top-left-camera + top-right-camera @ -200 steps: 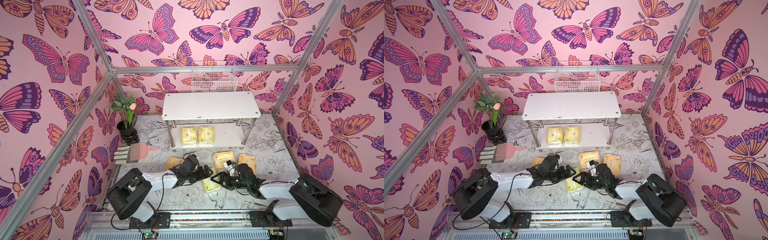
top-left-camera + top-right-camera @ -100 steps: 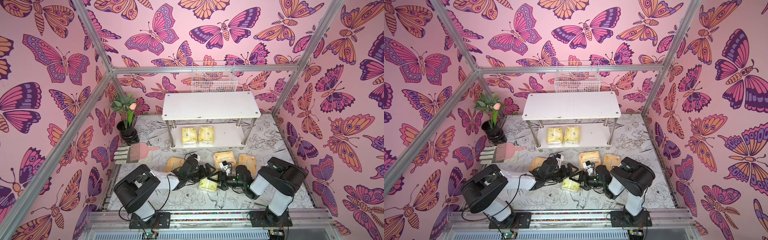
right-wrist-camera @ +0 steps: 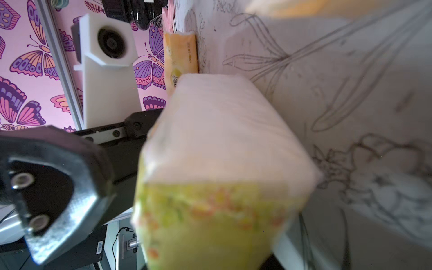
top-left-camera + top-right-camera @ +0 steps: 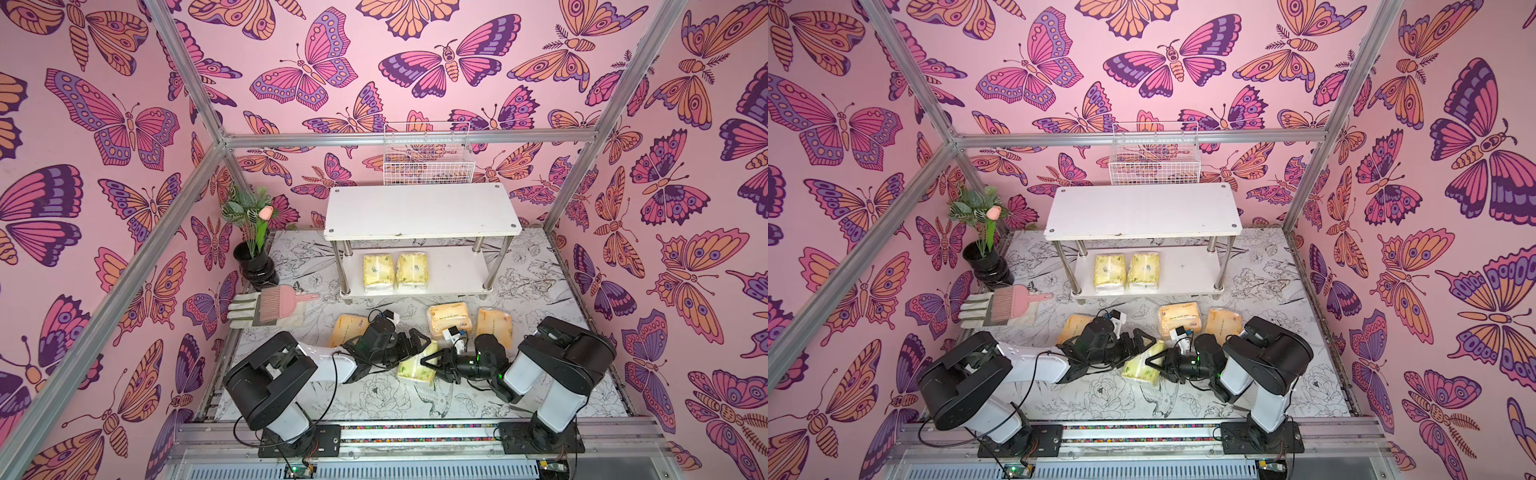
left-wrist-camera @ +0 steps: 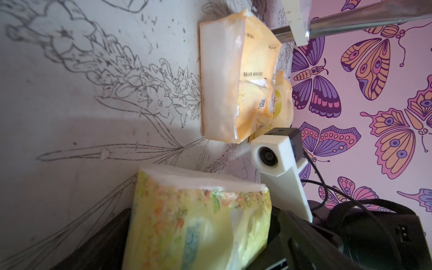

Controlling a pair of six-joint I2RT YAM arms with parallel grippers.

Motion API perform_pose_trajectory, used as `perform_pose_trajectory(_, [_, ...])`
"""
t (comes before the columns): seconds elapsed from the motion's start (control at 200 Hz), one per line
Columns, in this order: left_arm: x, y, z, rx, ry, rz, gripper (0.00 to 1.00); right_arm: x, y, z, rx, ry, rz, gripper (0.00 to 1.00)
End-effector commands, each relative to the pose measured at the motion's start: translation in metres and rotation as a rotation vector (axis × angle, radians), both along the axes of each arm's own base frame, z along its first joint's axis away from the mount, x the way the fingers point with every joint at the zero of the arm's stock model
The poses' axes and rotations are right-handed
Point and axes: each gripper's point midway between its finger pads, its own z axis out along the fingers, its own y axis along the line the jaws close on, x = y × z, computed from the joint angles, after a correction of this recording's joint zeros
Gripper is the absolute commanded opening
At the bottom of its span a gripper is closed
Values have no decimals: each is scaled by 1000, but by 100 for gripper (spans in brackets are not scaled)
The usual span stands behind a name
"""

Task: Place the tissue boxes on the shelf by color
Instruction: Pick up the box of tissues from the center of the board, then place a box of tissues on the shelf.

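**Shelf (image 4: 422, 210).** Its top board is bare. On its lower board two pale packs (image 4: 378, 272) lie side by side, with free room next to them.

**Table (image 4: 365, 399).** In front of the shelf we see three orange packs (image 4: 451, 318) lying flat, apart from one another.

**Third pale pack (image 4: 415, 368).** It sits tilted, farther from the shelf than the orange ones, between both arms.

**Right gripper (image 4: 430, 360).** Its jaws look clamped on one end of this pack, which fills the right wrist view (image 3: 222, 152).

**Left gripper (image 4: 419, 340).** It reaches over the pack's shelf-side edge, fingers spread. We cannot tell whether it presses the pack.

**Hazards, as we judge them.**
- The wrapper is soft, so an end pinch may slip or let the pack sag and drop.
- If both grippers pull at once, the film could tear.
- The two grippers sit very near each other and could collide on lifting.
- At the shelf, the pack or wrist may strike the top board or a post.
- It may also shove the two pale packs already there.
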Motion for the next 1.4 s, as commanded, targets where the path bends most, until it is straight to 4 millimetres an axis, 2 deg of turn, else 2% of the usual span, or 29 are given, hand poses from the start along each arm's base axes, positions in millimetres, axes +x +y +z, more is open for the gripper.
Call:
perform_pose_trajectory(0.0, [-13, 16, -13, 110, 38, -15, 100, 7, 4, 18, 44, -26, -15, 26])
perform_pose_trajectory(0.13, [-6, 30, 15, 213, -56, -26, 100, 12, 4, 35, 75, -37, -35, 23])
perform_pose_trajectory(0.215, [4, 44, 41, 271, -138, -9, 100, 18, 1, 47, 69, -56, -45, 21])
perform_pose_trajectory(0.23, [6, 47, 56, 262, -173, 1, 100, 18, 0, 48, 62, -56, -46, 21])
perform_pose_trajectory(0.27, [9, 57, 69, 294, -210, 14, 100, 22, -3, 53, 36, -76, -49, 21])
perform_pose_trajectory(0.386, [13, 83, 100, 367, -288, 27, 100, 33, -22, 68, -83, -139, -71, 21])
perform_pose_trajectory(0.476, [14, 100, 112, 421, -316, 28, 100, 51, -47, 86, -161, -204, -152, 23])
perform_pose_trajectory(0.596, [13, 120, 119, 471, -337, 44, 100, 79, -82, 99, -197, -220, -269, 23])
perform_pose_trajectory(0.736, [11, 133, 123, 475, -342, 69, 100, 113, -104, 107, -250, -239, -342, 22])
perform_pose_trajectory(0.856, [8, 137, 123, 473, -337, 71, 100, 144, -108, 115, -257, -253, -376, 22])
perform_pose_trajectory(1.036, [3, 140, 119, 470, -322, 75, 100, 180, -107, 115, -279, -256, -433, 21])
perform_pose_trajectory(1.397, [-2, 141, 113, 456, -300, 77, 100, 229, -112, 109, -276, -271, -573, 21])
